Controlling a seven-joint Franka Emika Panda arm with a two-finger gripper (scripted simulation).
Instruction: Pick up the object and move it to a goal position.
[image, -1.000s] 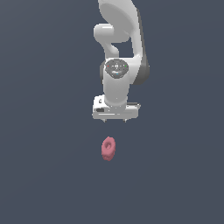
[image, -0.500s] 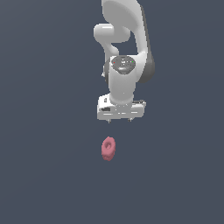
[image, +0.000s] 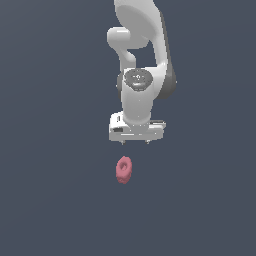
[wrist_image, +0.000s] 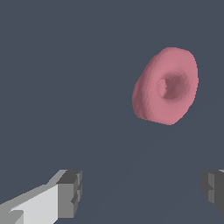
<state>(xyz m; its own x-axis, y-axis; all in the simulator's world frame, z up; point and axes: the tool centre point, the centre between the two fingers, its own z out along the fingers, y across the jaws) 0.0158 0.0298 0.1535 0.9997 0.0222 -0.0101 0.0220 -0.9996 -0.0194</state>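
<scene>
Gripper (image: 135, 143) hangs above the pink ring (image: 123, 170), not touching it. Fingers (wrist_image: 70, 194) spread wide, nothing between them. Ring sits tilted on the grey tabletop (image: 55, 200).

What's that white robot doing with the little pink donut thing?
The robot's gripper hangs above the pink ring, and its two fingers are spread open. It isn't touching the ring yet; there's a clear gap between them. It looks like it's getting ready to come down and pick the ring up.

White rounded arm (image: 142, 60), grey-tipped pincer (image: 135, 142)
</scene>
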